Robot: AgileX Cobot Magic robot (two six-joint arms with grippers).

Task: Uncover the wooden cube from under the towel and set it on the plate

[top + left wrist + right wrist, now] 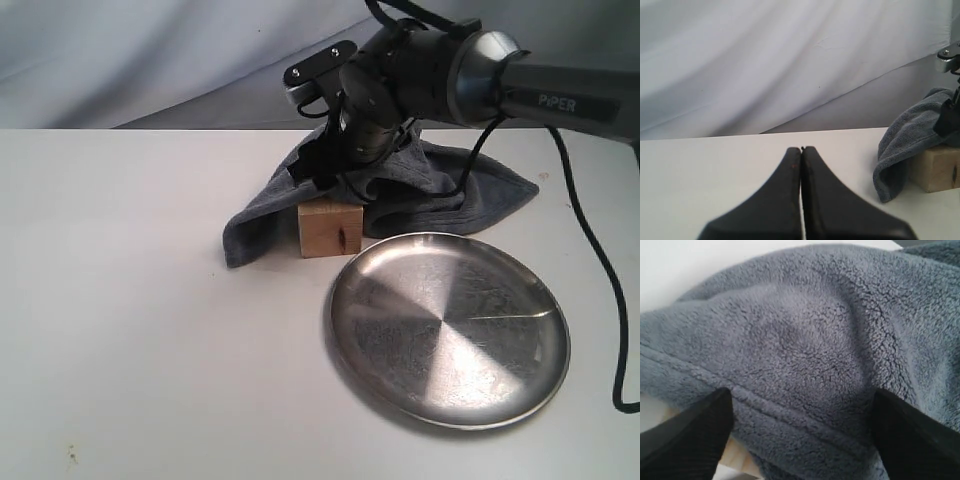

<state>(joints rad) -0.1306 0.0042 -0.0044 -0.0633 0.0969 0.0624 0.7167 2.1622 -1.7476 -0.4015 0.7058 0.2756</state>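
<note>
Grey right arm [470, 80] reaches in from the right side of the exterior view, wrist bent down over the towel [440, 190]. Right claw [325, 175] sits low on the cloth directly above the cube [328, 230]. Its fingers [685, 440] stand wide apart and the fluffy towel fills the gap, not pinched. Left claw [801, 150] hovers high over the counter [130, 320], fingers pressed together with nothing between, pointing toward the cube from well apart.

Cube stands on the counter with its front face and slot showing. The towel is draped over its back and hangs down one side. Plate [450, 425] lies just beside the cube's lower corner; can't tell if they touch. Wide white counter runs left and in front of the cube. Black cable [600, 260] hangs at the right edge. Pale draped cloth [150, 60] behind.
</note>
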